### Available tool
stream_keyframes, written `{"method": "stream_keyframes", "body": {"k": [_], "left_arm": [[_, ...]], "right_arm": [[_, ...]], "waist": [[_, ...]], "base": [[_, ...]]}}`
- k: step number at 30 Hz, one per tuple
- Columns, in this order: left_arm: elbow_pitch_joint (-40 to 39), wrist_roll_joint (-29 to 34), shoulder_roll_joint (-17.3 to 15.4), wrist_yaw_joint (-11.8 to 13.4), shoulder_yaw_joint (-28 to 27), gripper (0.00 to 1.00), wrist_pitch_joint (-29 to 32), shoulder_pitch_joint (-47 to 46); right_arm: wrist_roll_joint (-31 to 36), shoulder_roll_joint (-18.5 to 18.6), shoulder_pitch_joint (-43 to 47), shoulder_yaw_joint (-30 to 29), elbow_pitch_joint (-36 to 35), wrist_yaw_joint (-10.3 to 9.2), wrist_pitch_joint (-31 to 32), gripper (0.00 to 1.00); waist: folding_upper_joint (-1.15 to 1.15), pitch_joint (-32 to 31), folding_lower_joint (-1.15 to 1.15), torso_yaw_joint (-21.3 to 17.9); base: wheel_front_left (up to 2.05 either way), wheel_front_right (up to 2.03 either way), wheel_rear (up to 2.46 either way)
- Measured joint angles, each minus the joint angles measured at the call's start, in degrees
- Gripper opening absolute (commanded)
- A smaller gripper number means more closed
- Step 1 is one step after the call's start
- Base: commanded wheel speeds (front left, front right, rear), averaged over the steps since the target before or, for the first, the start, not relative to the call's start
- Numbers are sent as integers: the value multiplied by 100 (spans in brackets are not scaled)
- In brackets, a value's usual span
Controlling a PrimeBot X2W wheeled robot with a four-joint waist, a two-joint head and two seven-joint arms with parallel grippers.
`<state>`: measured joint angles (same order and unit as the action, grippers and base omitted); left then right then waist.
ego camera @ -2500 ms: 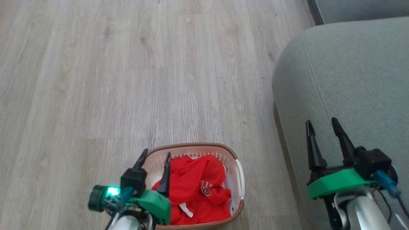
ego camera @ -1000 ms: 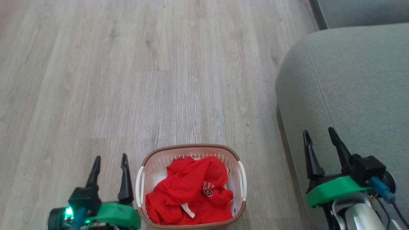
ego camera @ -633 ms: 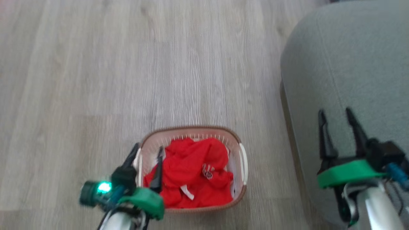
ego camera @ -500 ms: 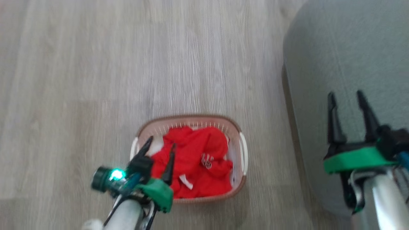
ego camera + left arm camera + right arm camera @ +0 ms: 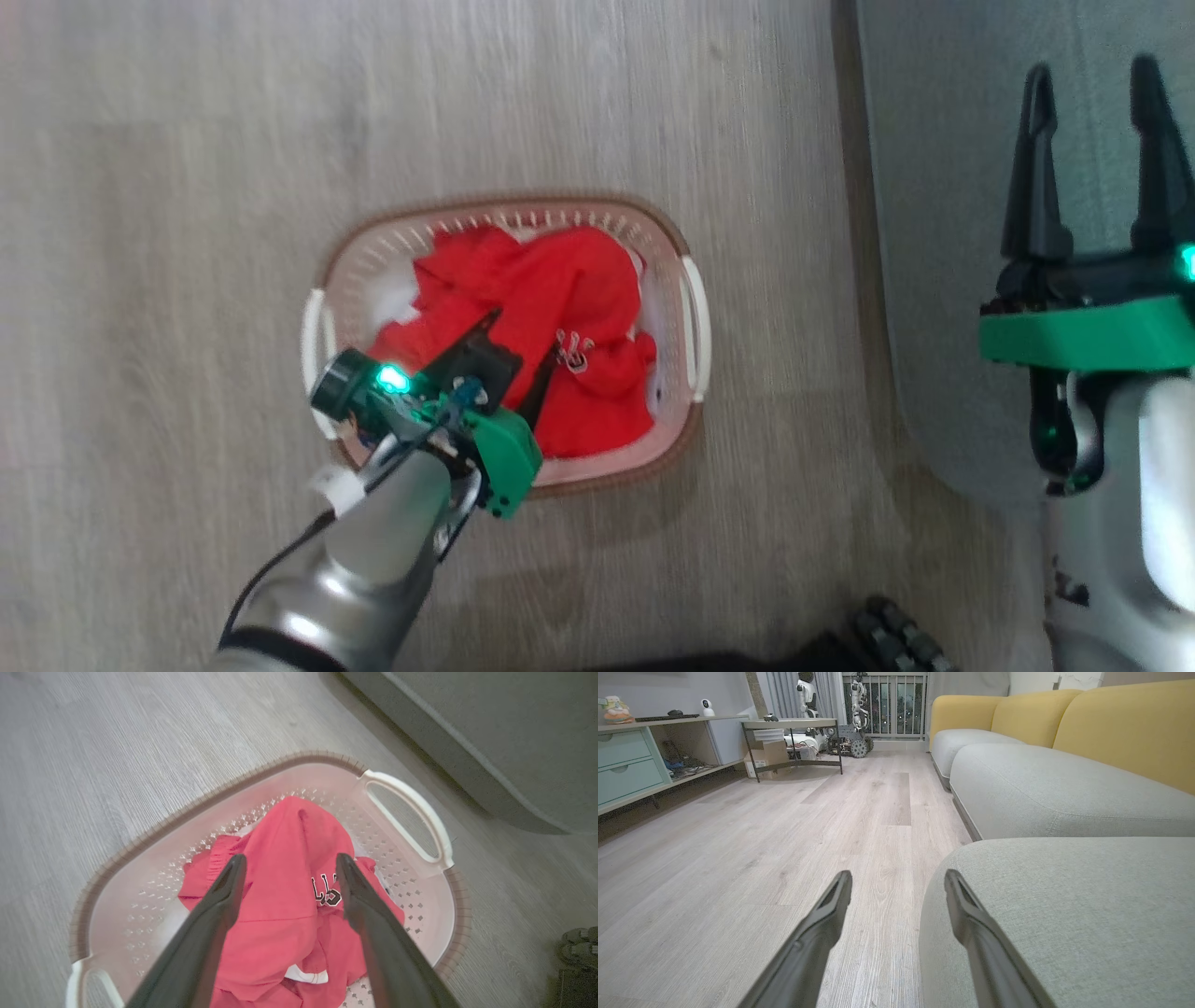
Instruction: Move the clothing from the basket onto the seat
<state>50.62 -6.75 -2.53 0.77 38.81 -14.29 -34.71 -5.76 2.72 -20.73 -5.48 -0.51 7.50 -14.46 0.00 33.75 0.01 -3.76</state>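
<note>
Jaws are held open: left gripper over the clothing in the basket, right gripper over the seat.

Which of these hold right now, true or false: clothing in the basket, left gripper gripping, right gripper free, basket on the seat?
1. The clothing lies in the basket. True.
2. The left gripper is shut on the clothing. False: its jaws stand open over the red pile.
3. The right gripper is open and holds nothing. True.
4. The basket stands on the seat. False: it stands on the floor beside the seat.
</note>
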Motion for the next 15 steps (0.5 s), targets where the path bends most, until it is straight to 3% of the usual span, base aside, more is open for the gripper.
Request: {"method": "stream_keyframes", "body": {"k": [10, 15], "left_arm": [[968, -698, 19, 235, 325, 100, 0, -870], [1214, -1016, 12, 176, 320, 100, 0, -1203]], "right_arm": [[-246, 1, -488, 152, -232, 0, 0, 100], [-304, 1, -595, 203, -294, 0, 0, 100]], "waist": [[0, 991, 1, -378], [0, 1325, 1, -528]], "base": [[0, 0, 0], [0, 0, 0]]}}
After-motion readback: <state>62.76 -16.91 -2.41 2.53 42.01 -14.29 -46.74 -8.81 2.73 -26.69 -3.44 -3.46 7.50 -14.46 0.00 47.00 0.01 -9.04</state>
